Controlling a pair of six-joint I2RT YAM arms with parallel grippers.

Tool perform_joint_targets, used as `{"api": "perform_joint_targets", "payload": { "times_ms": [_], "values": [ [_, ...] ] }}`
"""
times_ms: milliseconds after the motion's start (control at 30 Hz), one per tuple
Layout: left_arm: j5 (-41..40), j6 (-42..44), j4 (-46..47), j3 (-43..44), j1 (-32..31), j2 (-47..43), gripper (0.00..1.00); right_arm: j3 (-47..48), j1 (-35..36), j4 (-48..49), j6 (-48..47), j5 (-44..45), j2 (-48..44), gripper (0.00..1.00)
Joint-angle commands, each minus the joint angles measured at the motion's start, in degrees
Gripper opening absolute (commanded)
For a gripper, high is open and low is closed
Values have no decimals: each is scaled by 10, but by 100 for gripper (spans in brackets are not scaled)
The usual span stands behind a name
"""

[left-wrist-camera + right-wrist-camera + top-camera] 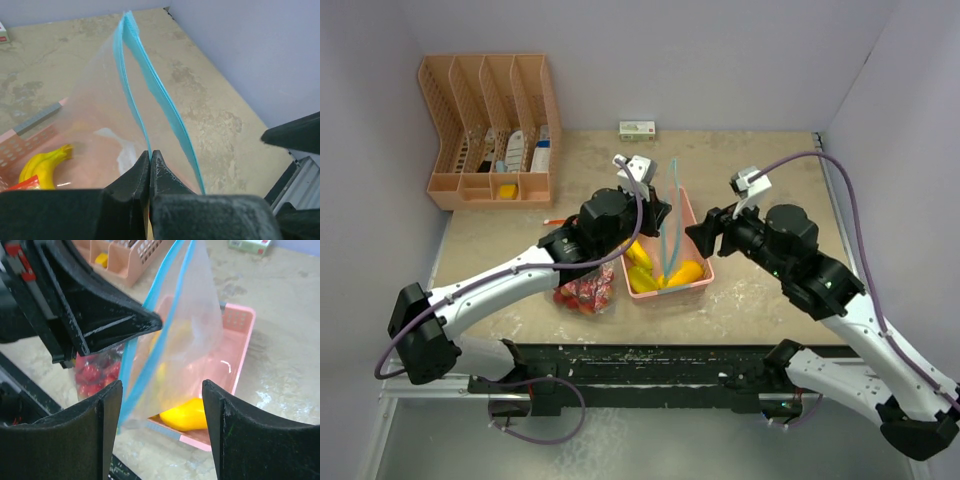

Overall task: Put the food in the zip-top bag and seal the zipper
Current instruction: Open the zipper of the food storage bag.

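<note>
**Black fingers clamped on the bag rim, mouth only a slit**

Left wrist view: the left gripper (150, 159) is closed tight on one blue zipper (165, 115) lip of the zip-top bag (95, 120), which rises toward 12 o'clock. A banana (44, 166) shows through the film at 8 o'clock, lying in the pink basket (20, 147).

Right wrist view: the right gripper (161, 395) has its jaws apart, straddling the bag's edge and gripping nothing. The mango (186, 416) lies in the basket at 6 o'clock, seemingly under the bag rather than in it. The strawberries (92, 375) sit at 9 o'clock.

Top view: the bag stands upright over the basket, and the strawberries lie on the table (510, 235) just off the basket's 8 o'clock corner. The right jaws should probably take the free lip and draw it toward 3 o'clock, where the table is open, to widen the mouth. The orange organiser (485, 130) at 10 o'clock and the small box (637, 129) at 12 are well apart, but the side walls crowd both elbows
</note>
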Motion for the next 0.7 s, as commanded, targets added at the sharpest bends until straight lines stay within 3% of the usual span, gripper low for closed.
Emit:
{"api": "perform_joint_targets", "payload": {
  "times_ms": [0, 133, 233, 667],
  "values": [
    [-29, 24, 19, -7, 2, -38, 0, 34, 1, 6, 16, 79, -4, 67],
    [-24, 25, 22, -9, 2, -48, 0, 44, 0, -13, 33, 102, 46, 67],
    [-24, 26, 23, -10, 2, -50, 0, 44, 1, 18, 47, 64, 71, 67],
    [-24, 30, 33, -13, 2, -36, 0, 18, 1, 82, 87, 5, 65, 65]
  ]
}}
